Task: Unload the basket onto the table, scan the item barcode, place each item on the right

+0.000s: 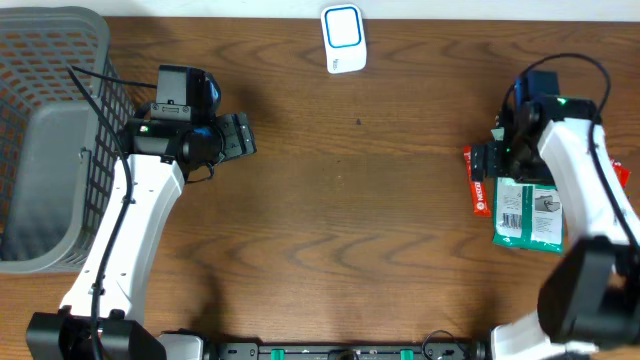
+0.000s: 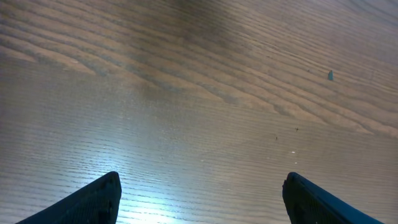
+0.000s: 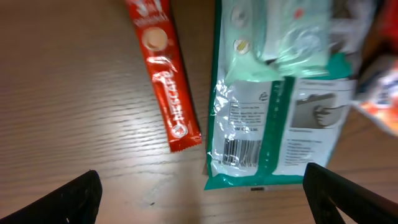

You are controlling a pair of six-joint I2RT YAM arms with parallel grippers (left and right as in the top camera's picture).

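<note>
**Jaws wide and empty above the packet**

Spread fully on the right gripper (image 3: 200, 174), gripping nothing. Poised over the green packet (image 3: 273, 118), barcode up, long axis near-to-far, red stick (image 3: 165, 74) just left. Likewise open and empty on the left gripper (image 2: 202, 180), well apart.
</note>
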